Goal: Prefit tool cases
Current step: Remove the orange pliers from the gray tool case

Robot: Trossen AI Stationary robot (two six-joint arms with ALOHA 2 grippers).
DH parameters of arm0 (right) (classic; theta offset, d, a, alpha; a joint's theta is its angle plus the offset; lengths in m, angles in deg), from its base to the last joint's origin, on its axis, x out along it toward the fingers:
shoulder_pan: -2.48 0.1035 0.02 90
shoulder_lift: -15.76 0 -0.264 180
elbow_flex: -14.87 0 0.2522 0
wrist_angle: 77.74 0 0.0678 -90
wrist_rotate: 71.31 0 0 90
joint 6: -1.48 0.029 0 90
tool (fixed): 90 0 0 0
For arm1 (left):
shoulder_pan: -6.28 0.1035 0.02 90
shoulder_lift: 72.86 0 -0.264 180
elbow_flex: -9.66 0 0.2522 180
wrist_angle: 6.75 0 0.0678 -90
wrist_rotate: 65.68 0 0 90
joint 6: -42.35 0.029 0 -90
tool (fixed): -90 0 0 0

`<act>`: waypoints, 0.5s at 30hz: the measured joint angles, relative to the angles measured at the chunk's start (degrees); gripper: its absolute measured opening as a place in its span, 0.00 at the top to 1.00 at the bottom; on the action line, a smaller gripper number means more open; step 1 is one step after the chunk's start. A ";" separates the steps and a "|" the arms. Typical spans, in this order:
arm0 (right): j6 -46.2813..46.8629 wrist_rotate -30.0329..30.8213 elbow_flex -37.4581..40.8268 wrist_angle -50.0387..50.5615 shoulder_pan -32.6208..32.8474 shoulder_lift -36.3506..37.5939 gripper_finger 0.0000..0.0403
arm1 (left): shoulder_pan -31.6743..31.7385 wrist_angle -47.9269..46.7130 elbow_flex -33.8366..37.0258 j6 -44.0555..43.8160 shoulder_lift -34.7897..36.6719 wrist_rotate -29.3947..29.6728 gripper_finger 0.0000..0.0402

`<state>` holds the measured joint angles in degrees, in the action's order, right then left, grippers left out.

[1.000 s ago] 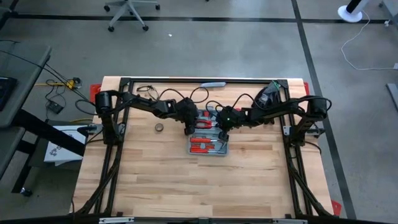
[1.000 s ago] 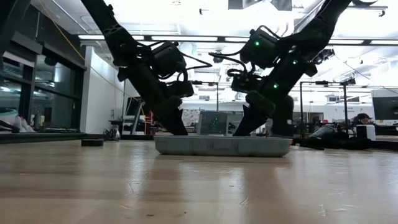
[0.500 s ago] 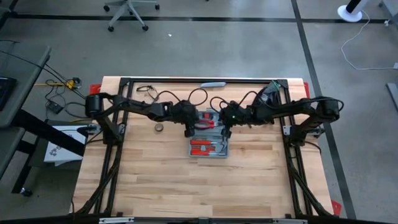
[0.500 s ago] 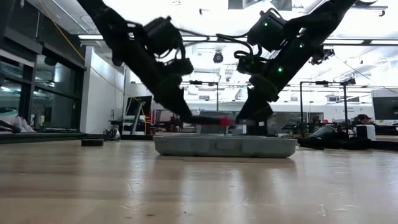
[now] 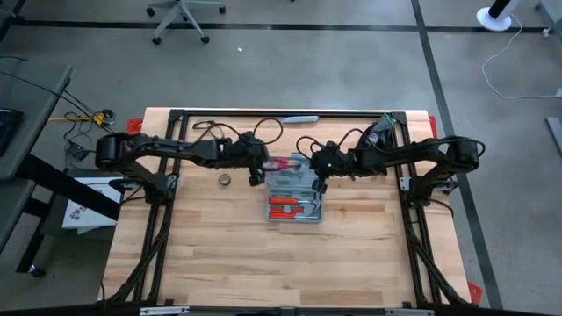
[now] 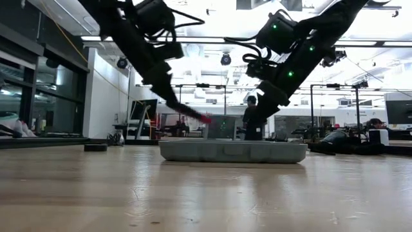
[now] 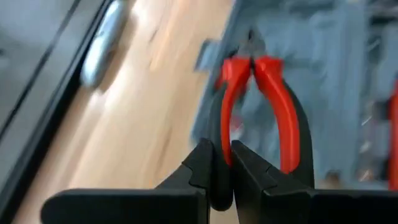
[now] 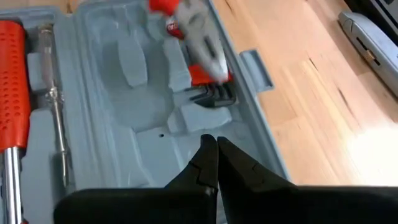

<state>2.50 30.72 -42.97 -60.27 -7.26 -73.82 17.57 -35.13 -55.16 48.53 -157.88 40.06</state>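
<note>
now the left gripper [image 7: 221,168] lifts red-handled pliers [image 7: 258,106], jaws clamped on one handle, above the open tool case [image 5: 294,195] at frame centre.
right gripper [image 8: 212,163], jaws together, hovers inside the case; next, carry the pliers left, off the case.

Grey floor [image 5: 307,70], office chair [image 5: 180,16], bright ceiling lights [image 6: 212,13].

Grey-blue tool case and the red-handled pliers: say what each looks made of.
Grey-blue tool case: matte moulded plastic, judging by its rounded tool-shaped recesses. Red-handled pliers, held by the left gripper: probably metal under smooth red plastic or rubber sleeves; blur leaves this open.
</note>
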 joint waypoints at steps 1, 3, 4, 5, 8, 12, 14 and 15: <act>0.00 0.00 0.00 0.06 0.00 0.00 1.00 | 0.09 -2.20 -0.03 -0.18 0.70 1.24 1.00; 0.02 0.01 0.00 0.34 0.00 0.00 1.00 | 0.39 -6.44 -0.05 -1.22 2.25 3.04 0.99; 0.02 0.02 0.00 0.48 0.00 0.00 1.00 | 0.63 -8.39 -0.07 -1.81 2.83 3.89 0.99; 0.02 0.02 0.00 0.51 0.00 0.00 1.00 | 0.89 -10.32 -0.07 -2.68 3.47 5.04 0.99; 0.02 0.04 -0.02 0.90 0.00 0.02 1.00 | 1.88 -14.34 0.63 -4.34 5.33 8.29 0.99; 0.02 0.07 -0.02 1.37 0.02 0.02 1.00 | 4.07 -15.63 3.80 -6.07 7.76 7.45 0.99; 0.02 0.07 -0.02 1.40 0.02 0.03 1.00 | 4.86 -13.57 5.74 -7.33 8.32 6.82 0.99; 0.02 0.07 -0.02 1.39 0.02 0.04 1.00 | 5.08 -11.55 6.81 -7.65 8.42 6.51 0.99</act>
<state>2.52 30.79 -42.99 -58.88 -7.24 -73.78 22.65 -46.68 -48.35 40.88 -149.46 46.57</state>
